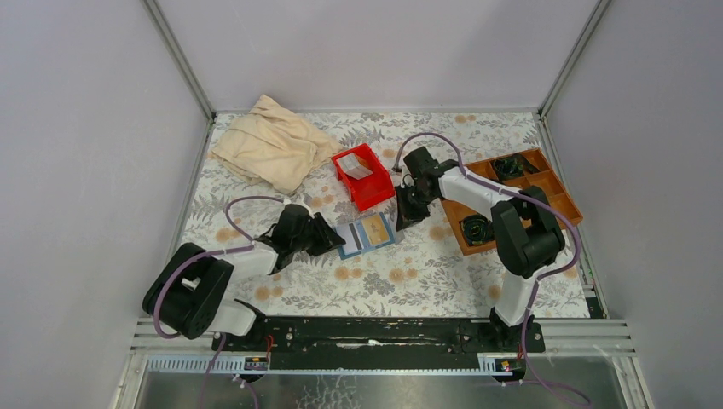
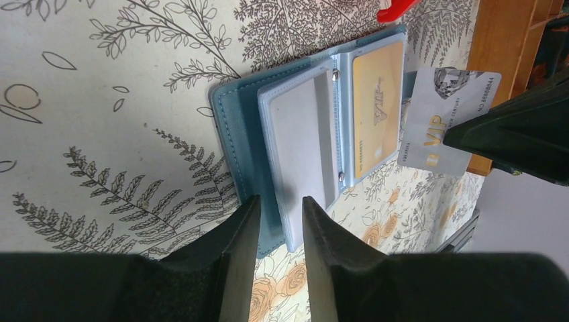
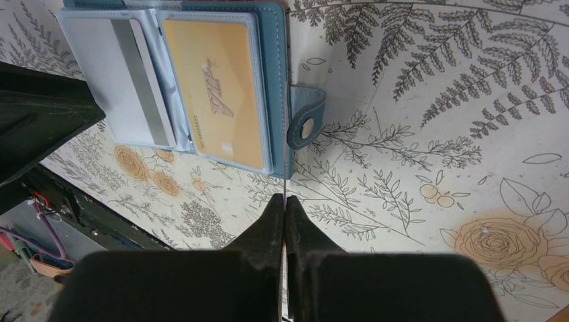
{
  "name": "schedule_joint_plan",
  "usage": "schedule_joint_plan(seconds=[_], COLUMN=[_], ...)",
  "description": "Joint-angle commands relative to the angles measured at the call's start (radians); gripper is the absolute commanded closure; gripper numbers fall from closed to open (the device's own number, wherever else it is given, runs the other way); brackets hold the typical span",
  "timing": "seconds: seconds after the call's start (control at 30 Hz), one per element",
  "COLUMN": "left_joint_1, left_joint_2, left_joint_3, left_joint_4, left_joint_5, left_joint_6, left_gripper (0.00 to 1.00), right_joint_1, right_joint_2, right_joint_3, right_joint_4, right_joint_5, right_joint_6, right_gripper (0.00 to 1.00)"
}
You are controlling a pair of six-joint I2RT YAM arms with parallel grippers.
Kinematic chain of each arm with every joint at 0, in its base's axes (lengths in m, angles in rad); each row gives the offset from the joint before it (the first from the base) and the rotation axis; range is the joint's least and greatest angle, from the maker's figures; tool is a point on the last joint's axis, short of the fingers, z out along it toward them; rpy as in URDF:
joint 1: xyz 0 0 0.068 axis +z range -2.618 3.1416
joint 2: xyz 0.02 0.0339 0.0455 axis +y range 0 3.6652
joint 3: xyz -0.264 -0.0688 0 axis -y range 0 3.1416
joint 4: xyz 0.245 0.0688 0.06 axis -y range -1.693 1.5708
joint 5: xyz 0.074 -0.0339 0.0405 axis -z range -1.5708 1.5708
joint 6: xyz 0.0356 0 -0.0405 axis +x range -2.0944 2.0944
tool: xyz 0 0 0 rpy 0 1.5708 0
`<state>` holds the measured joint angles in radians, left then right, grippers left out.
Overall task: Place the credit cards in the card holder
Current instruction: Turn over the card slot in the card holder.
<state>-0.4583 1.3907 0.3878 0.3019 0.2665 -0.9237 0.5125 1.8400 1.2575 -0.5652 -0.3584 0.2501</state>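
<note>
Partway | card holder (image 1: 365, 234) lies open | gold card (image 3: 215, 100) and striped grey card (image 2: 295, 147) sleeved inside it | right gripper (image 3: 285, 208) clamped on silver VIP card (image 2: 446, 121) just beside holder, not yet inserted | left gripper (image 2: 280, 221) jaws slightly apart at holder's edge

Your top external camera sits high above and behind the table (image 1: 443, 281), looking down on all of it, with the open card holder (image 1: 365, 234) small near mid-frame. The left wrist camera sits close on the card holder's left and looks past the left gripper (image 2: 278, 208), rightward across it to a silver credit card (image 2: 446, 121) and the wooden tray (image 2: 500, 67). The right wrist camera sits just right of the card holder and looks past the right gripper (image 3: 285, 200), back toward the black rail (image 3: 87, 208). All three views share the card holder.
</note>
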Motion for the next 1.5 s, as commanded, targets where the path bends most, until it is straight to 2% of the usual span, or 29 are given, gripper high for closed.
schedule_joint_plan(seconds=[0.0,1.0,1.47], left_joint_1=[-0.006,-0.005,-0.005], left_joint_2=[0.013,0.052,0.054], left_joint_3=[0.033,0.059,0.055], left_joint_4=[-0.018,-0.035,-0.028], left_joint_5=[-0.022,-0.02,-0.014], left_joint_6=[0.03,0.052,0.052], left_gripper=[0.64,0.66,0.66], right_joint_1=[0.005,0.005,0.005], right_joint_2=[0.011,0.042,0.046], right_joint_3=[0.051,0.094,0.064], right_joint_4=[0.011,0.01,0.031], right_joint_5=[-0.017,-0.057,-0.074], right_joint_6=[-0.017,-0.015,-0.008], right_gripper=[1.0,1.0,1.0])
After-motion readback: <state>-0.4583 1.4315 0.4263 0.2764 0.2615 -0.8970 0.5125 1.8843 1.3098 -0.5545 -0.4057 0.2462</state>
